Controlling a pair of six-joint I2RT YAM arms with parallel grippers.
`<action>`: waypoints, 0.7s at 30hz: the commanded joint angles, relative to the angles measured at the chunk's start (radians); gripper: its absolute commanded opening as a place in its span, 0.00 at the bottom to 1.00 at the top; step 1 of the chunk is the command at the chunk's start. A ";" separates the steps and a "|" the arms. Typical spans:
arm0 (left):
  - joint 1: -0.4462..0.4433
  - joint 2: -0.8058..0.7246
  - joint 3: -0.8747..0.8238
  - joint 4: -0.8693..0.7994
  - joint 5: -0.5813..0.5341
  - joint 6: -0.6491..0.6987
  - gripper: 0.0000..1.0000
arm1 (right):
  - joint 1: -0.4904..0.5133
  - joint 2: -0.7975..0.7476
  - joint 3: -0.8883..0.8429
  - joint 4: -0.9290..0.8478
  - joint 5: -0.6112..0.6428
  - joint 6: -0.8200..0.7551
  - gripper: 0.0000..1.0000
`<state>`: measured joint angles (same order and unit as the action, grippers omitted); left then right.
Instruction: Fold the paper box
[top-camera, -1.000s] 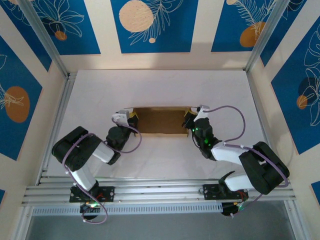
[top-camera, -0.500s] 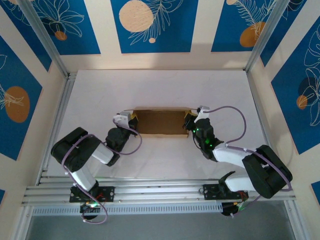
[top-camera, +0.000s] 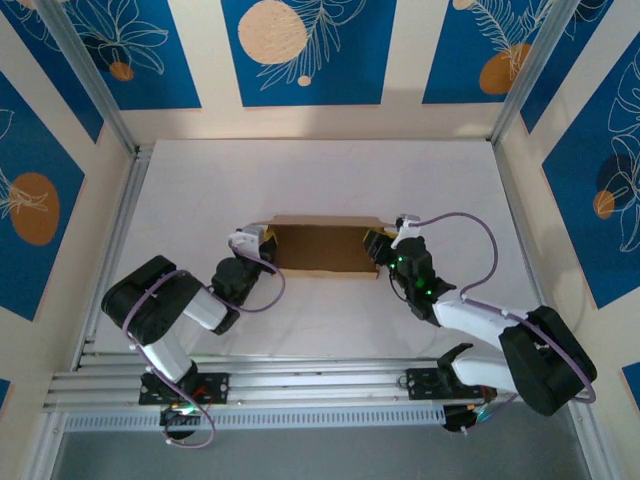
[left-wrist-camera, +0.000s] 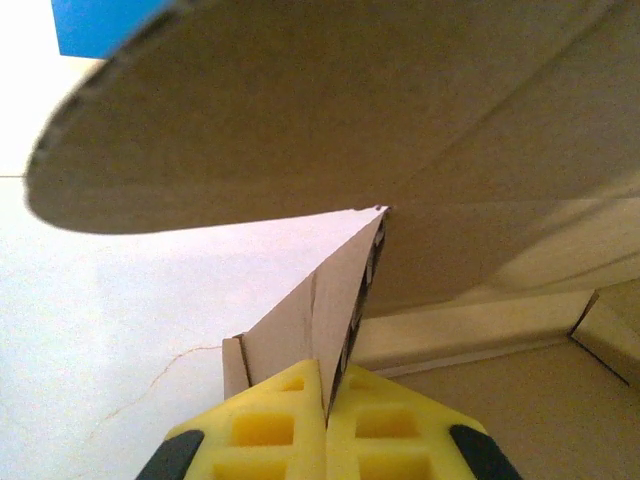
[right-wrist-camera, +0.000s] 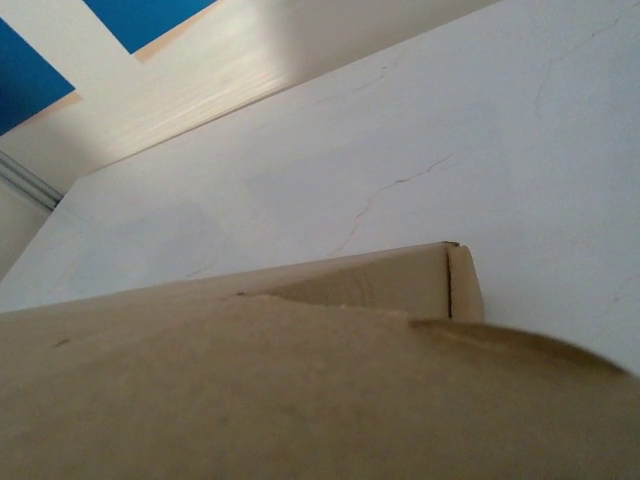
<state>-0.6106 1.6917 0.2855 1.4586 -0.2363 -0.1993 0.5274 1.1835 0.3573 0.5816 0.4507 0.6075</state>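
**Shallow brown cardboard paper box (top-camera: 320, 247) gripped at its left end, near the middle of the table.**
The paper box is seen lying on the white table (top-camera: 320, 170) between the two arms, its long side running left to right. The left gripper (left-wrist-camera: 322, 372) is closed tight, and a thin cardboard flap of the box is pinched between its yellow fingers (left-wrist-camera: 270, 430), beneath a broad curved flap. The right gripper (top-camera: 377, 245) is placed at the box's right end; whether its jaws are wide or narrow cannot be told. A folded box corner is shown in the right wrist view.
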 joint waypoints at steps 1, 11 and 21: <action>-0.018 -0.001 -0.023 -0.052 0.027 0.006 0.00 | -0.012 -0.051 -0.028 -0.011 -0.045 0.000 0.52; -0.017 -0.005 -0.023 -0.053 -0.013 0.006 0.00 | -0.058 -0.211 -0.096 -0.080 -0.214 -0.052 0.67; -0.017 -0.016 -0.023 -0.052 -0.035 -0.003 0.00 | -0.095 -0.535 -0.115 -0.382 -0.284 0.006 0.70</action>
<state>-0.6136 1.6836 0.2829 1.4544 -0.2558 -0.1993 0.4416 0.7403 0.2379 0.3435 0.2230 0.5896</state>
